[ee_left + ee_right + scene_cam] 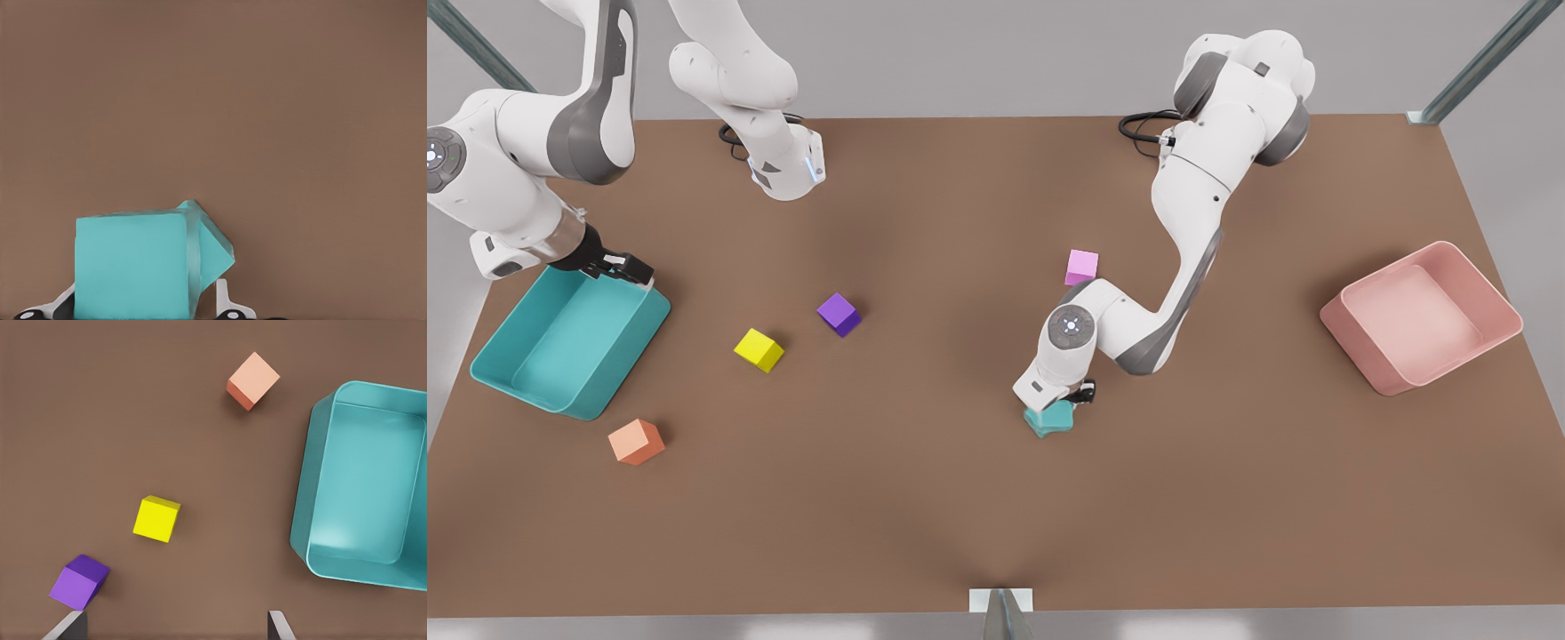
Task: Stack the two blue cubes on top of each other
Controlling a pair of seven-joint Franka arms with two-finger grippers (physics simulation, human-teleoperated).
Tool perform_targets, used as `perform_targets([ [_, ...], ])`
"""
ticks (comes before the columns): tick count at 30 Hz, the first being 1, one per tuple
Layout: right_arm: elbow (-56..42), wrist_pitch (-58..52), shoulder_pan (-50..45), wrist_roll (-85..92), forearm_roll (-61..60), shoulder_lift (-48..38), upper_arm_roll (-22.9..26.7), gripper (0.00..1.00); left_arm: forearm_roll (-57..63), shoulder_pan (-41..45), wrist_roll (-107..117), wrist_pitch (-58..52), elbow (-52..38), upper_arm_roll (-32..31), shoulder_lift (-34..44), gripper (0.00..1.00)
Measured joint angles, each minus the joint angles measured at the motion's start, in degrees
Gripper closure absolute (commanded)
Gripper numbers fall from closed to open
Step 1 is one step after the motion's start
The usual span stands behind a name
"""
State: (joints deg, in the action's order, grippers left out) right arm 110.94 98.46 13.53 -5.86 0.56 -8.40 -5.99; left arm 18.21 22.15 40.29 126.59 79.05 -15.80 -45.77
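Brown surface (pixel 960 498), grey walls behind. My left gripper (pixel 1069 402) is down near the surface's middle, a bit toward the front edge, fingers (pixel 227 300) parted around the upper blue cube (pixel 133 263). That cube sits on the lower blue cube (pixel 217 250), twisted so the lower one's corner pokes out the side; in the front view the two blue cubes (pixel 1052 418) read as one teal lump under my wrist. Pink cube (pixel 1082 266) just behind that arm. My right gripper (pixel 624 267) waits over the back rim of the teal bin (pixel 560 356) by the front view's left edge, fingers (pixel 279 628) spread wide, holding nothing. Purple cube (pixel 839 313), yellow cube (pixel 759 348) and orange cube (pixel 637 441) lie near the bin. Pink bin (pixel 1423 316) near the opposite edge.
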Motion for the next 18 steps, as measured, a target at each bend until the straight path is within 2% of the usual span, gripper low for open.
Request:
perform_targets([
  [12, 0.0, 0.0, 0.1, 0.0, 0.0, -0.1, 0.0, 0.0, 1.2, 0.8, 3.5, -2.3, 0.5, 0.0, 3.6, 0.0],
  [16, 0.0, 0.0, 0.2, 0.1, 0.0, -0.1, 0.0, 0.0, 1.1, 1.0, 4.9, -6.2, 0.4, -0.5, 7.7, 0.0],
  [18, -0.1, -0.1, 1.2, 0.2, 0.0, -0.2, 0.0, 0.0, 0.8, 0.0, 5.0, -10.4, 0.1, -0.9, 12.1, 0.0],
])
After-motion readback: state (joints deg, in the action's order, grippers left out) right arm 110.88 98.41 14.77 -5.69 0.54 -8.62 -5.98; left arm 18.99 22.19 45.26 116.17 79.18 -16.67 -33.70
